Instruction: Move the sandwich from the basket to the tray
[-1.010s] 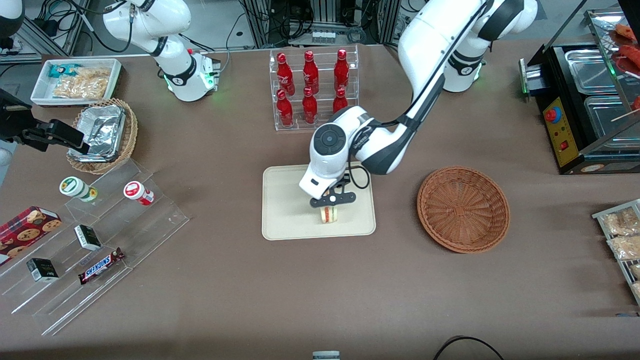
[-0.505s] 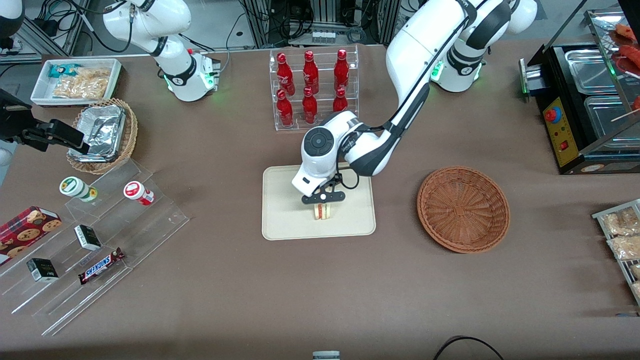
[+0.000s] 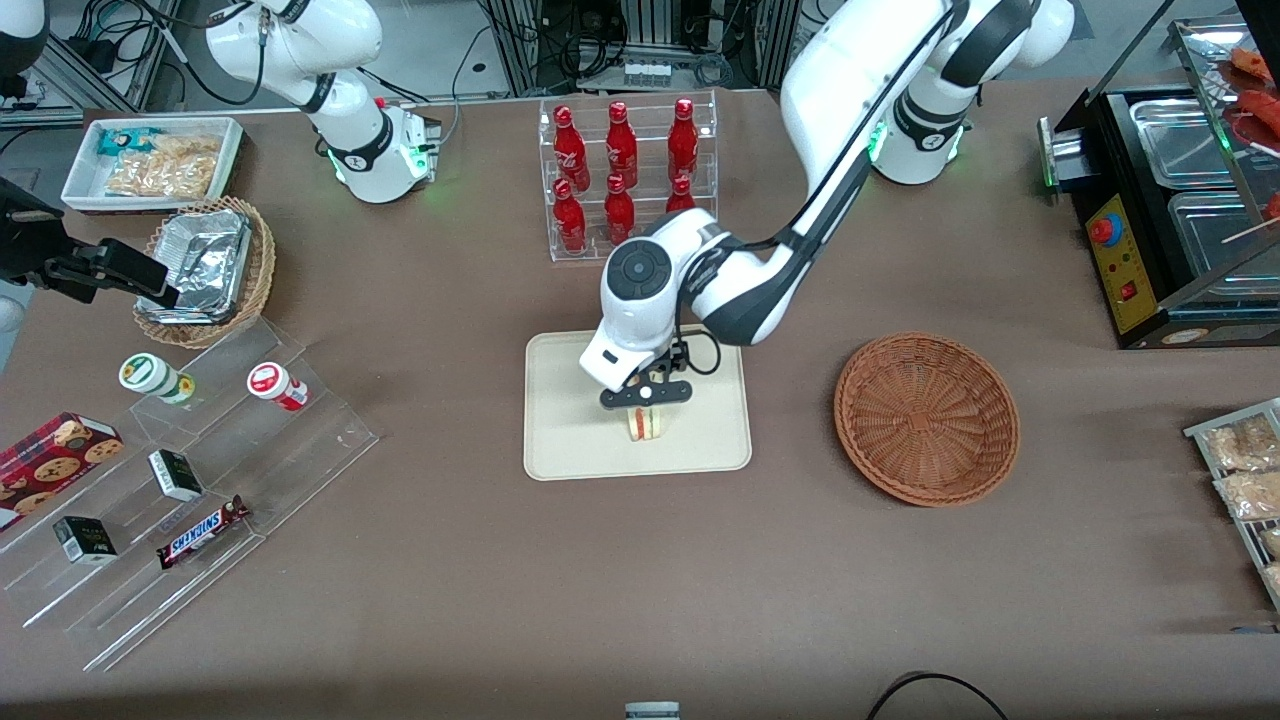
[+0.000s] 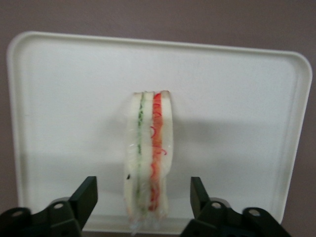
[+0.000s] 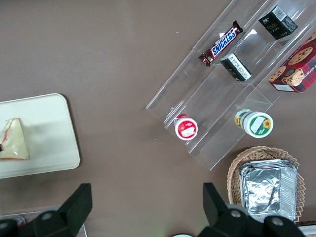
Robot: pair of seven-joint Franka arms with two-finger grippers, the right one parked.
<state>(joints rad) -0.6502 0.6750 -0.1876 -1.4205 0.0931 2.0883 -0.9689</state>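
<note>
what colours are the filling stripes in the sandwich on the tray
Green and red-orange between pale bread, clearest in the left wrist view: sandwich, under the open gripper.

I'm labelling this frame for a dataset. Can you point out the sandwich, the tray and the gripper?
sandwich (image 4: 148,153): left wrist view, on its striped cut edge.
tray (image 3: 570,440): front view, on bare floor.
gripper (image 4: 143,200): left wrist view, midway between its open fingertips.

The left arm reaches in from its base, elbow high, wrist bent down. Its end effector (image 3: 646,398) points downward, fingers (image 4: 88,196) spread apart, gripping nothing.
</note>
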